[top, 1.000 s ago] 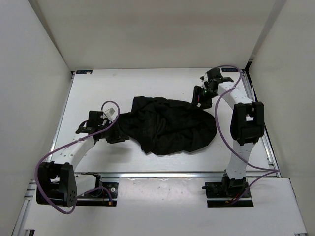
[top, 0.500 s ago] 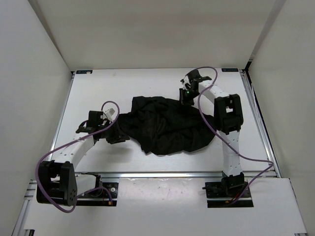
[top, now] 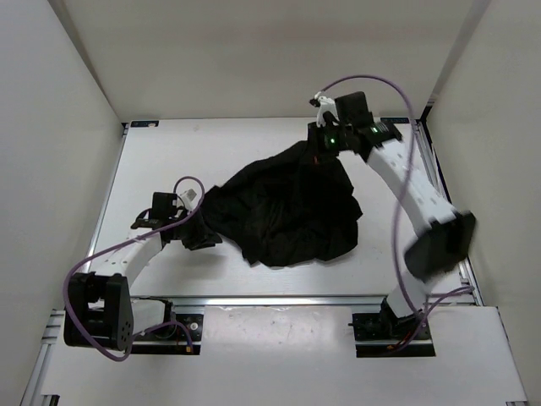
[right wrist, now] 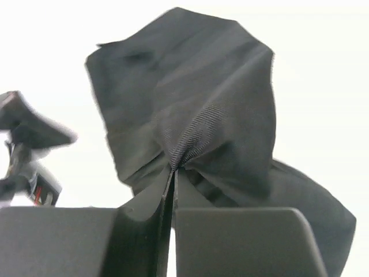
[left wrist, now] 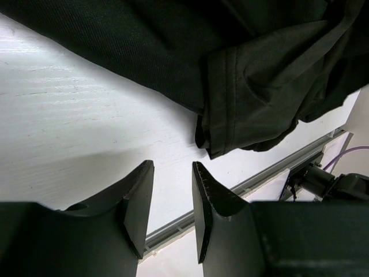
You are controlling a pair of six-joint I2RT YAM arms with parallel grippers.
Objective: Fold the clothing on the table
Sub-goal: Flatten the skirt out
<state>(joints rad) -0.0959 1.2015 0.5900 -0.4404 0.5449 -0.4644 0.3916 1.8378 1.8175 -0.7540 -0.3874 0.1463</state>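
Observation:
The black clothing [top: 283, 207] lies crumpled in the middle of the white table [top: 169, 161], with its far right corner pulled up into a peak. My right gripper [top: 314, 145] is shut on that peak; in the right wrist view the bunched fabric [right wrist: 190, 127] is pinched between the closed fingers [right wrist: 173, 173]. My left gripper [top: 203, 238] sits at the garment's left edge. In the left wrist view its fingers [left wrist: 172, 173] stand open over bare table, with a hemmed fold of the clothing [left wrist: 242, 98] just beyond the tips and nothing between them.
The metal rail [top: 287, 299] runs along the table's near edge, with both arm bases in front of it. White walls enclose the table on the left, back and right. A purple cable [top: 397, 93] loops above the right arm.
My right gripper moved left to the garment's far right corner, shut on it and lifted it into a peak. The left arm has hardly moved.

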